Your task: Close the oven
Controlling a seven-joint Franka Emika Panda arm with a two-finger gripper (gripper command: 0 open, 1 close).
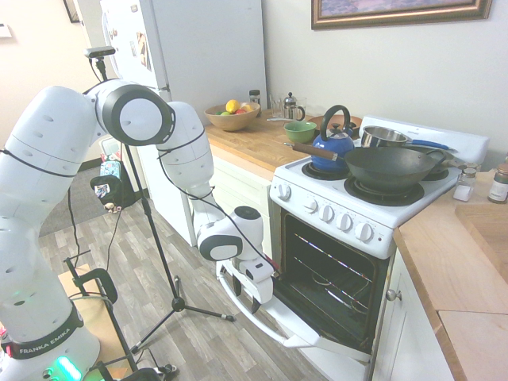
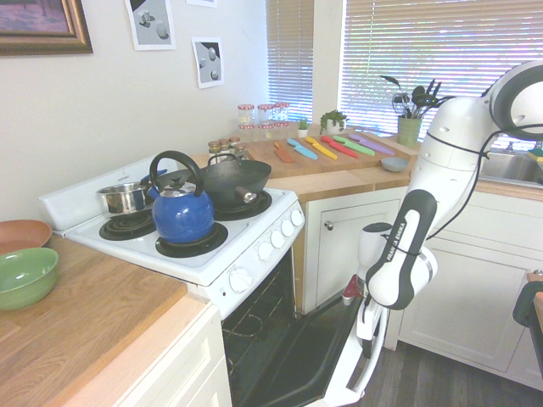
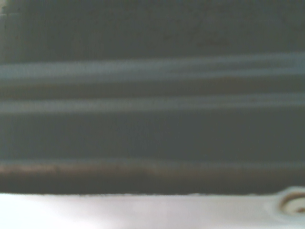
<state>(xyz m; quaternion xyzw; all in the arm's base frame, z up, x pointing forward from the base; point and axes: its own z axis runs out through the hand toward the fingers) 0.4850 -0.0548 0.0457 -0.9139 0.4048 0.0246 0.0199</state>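
Oven [image 1: 361, 238] sits in the bench run between white cabinets, w/ its drop-down door [image 1: 298, 321] partly lowered, tilted out from the bottom hinge, dark cavity and wire racks [image 1: 333, 274] exposed. In the first ext view the door hangs at abt 7 o'clock from the knob panel; in the second ext view the oven [image 2: 246, 280] opening is at center-bottom and the door's dark inner face [image 2: 305, 356] slopes toward 5 o'clock. Long white bar handle [image 1: 242, 305] runs along the door's outer edge.

Hand [image 1: 263, 292] is at the door's top edge, just beside the handle, at abt 9 o'clock from the oven opening in the first ext view; in the second it (hand [image 2: 371, 326]) is low at the door's outer rim. The fingers are apart. Contact w/ the door looks likely but can't confirm.

Wrist view is blurred: dark inner face of the oven door w/ pale horizontal bands and a white strip of door rim [image 3: 143, 210] along one edge.

On the stovetop: blue kettle [image 1: 333, 147], dark wok [image 1: 393, 167], steel pot [image 1: 385, 136]. Five white knobs [image 1: 343, 221] on the front panel. Green bowl [image 2: 25, 275] on the wood bench [image 2: 76, 331] at 9 o'clock of the stove in the second ext view
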